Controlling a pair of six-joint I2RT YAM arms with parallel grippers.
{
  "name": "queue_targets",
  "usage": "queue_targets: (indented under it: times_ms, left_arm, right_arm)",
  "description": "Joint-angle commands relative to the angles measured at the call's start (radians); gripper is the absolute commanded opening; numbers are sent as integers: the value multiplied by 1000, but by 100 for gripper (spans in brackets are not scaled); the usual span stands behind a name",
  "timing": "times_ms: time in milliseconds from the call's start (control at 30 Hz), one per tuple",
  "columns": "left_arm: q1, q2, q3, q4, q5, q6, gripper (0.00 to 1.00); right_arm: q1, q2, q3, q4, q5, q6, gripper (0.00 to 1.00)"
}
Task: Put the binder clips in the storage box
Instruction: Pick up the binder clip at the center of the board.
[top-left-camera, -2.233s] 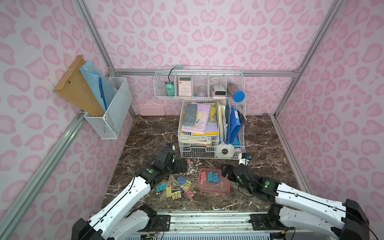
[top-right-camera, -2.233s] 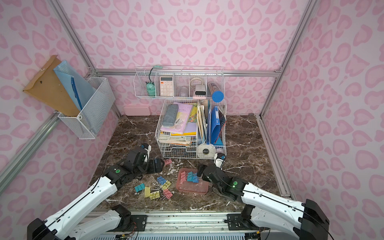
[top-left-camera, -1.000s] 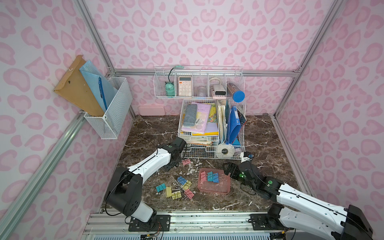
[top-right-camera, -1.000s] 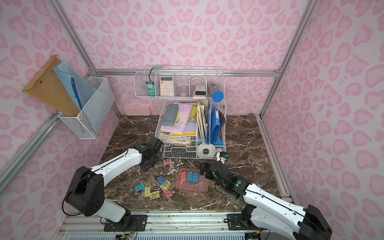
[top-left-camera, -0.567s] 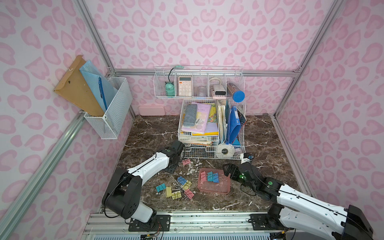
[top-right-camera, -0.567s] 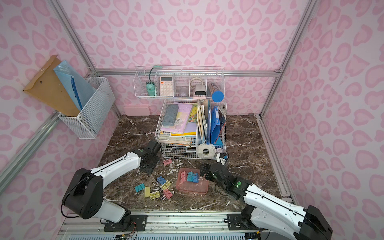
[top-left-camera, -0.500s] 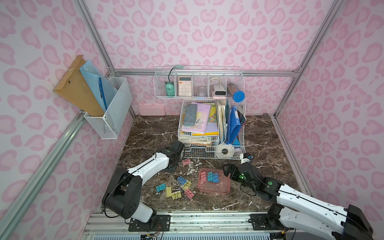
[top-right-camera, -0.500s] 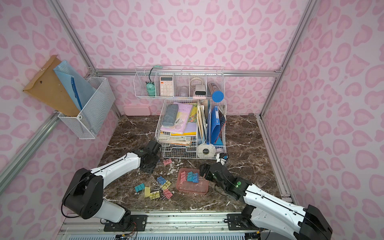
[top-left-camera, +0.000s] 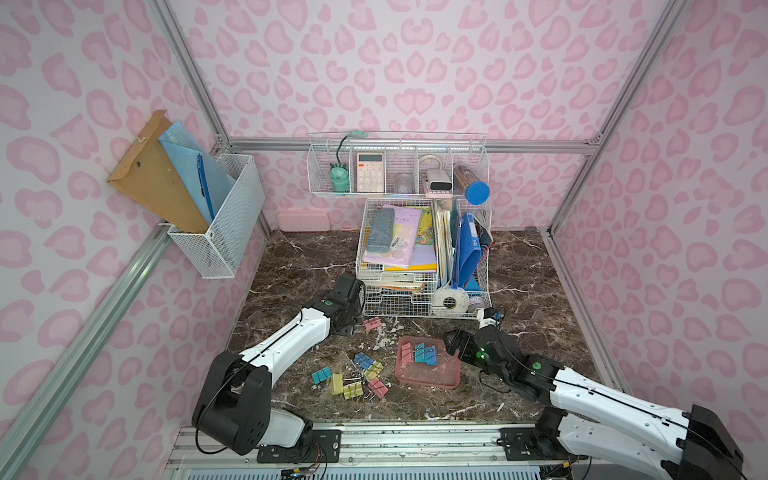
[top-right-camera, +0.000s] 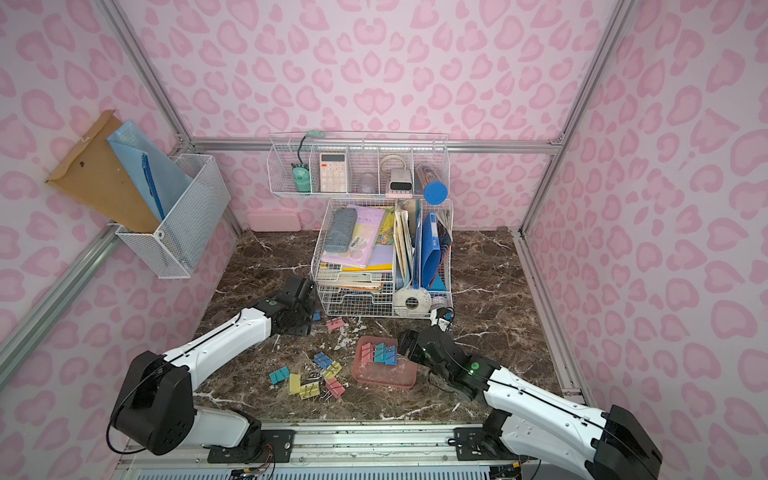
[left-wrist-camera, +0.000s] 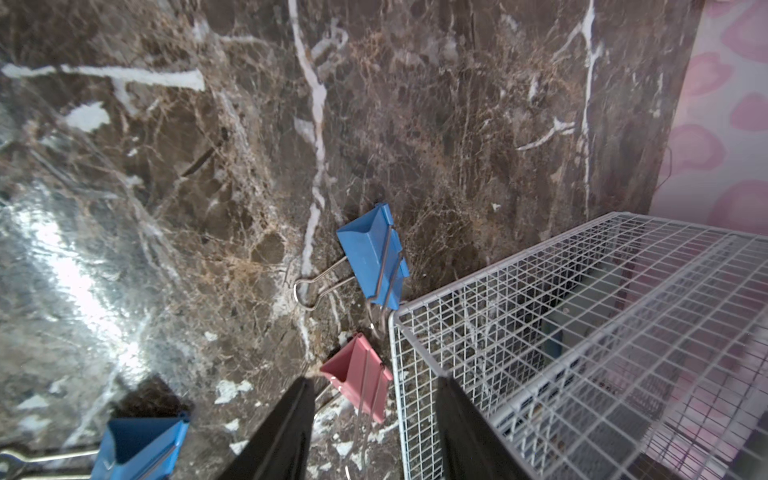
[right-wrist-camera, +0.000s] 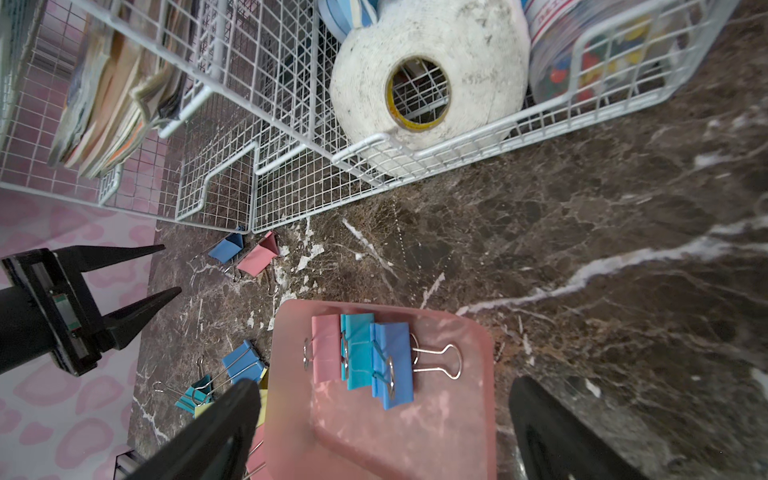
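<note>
The storage box (top-left-camera: 428, 372) (top-right-camera: 384, 374) (right-wrist-camera: 395, 436) is a translucent pinkish tray holding a pink, a teal and a blue binder clip (right-wrist-camera: 361, 357) (top-left-camera: 419, 353). My right gripper (right-wrist-camera: 384, 384) (top-left-camera: 451, 347) is wide open, one finger on either side of the box's right end. My left gripper (left-wrist-camera: 374, 382) (right-wrist-camera: 172, 269) is open and empty at the wire basket's front left corner. Just ahead of its tips lie a pink clip (left-wrist-camera: 357, 376) (top-left-camera: 372, 324) and a blue clip (left-wrist-camera: 374, 253) (top-right-camera: 316, 316). Several loose clips (top-left-camera: 353, 376) (top-right-camera: 309, 378) lie left of the box.
A white wire desk basket (top-left-camera: 419, 270) with papers, folders and a tape roll (right-wrist-camera: 428, 75) stands just behind both grippers. A wire shelf (top-left-camera: 397, 174) hangs on the back wall, a wall bin (top-left-camera: 224, 216) on the left. A pale pink case (top-left-camera: 303, 220) sits at the back.
My left gripper has reached up to the basket's front left corner, then eased back a little with its jaws closing about halfway. The right arm has hardly moved.
</note>
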Motion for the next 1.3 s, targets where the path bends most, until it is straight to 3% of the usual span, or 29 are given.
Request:
queue_targets:
  times_ms: [0, 300, 633, 733, 1000, 1267]
  left_arm:
    - [19, 38, 7, -43, 6, -8, 53]
    - [54, 140, 17, 79, 44, 40, 47]
    - [60, 135, 14, 62, 39, 62, 21]
    - [61, 127, 19, 41, 36, 81, 17]
    - [85, 72, -5, 28, 32, 97, 0]
    - [111, -146, 26, -89, 47, 238, 0]
  right_arm:
    - [3, 14, 13, 35, -8, 5, 97]
    - [13, 36, 42, 0, -17, 0, 97]
    - [13, 4, 25, -5, -2, 17, 97]
    - [17, 8, 30, -4, -2, 22, 97]
    - [22, 13, 38, -2, 5, 22, 97]
    - [16, 45, 73, -4, 28, 4, 98]
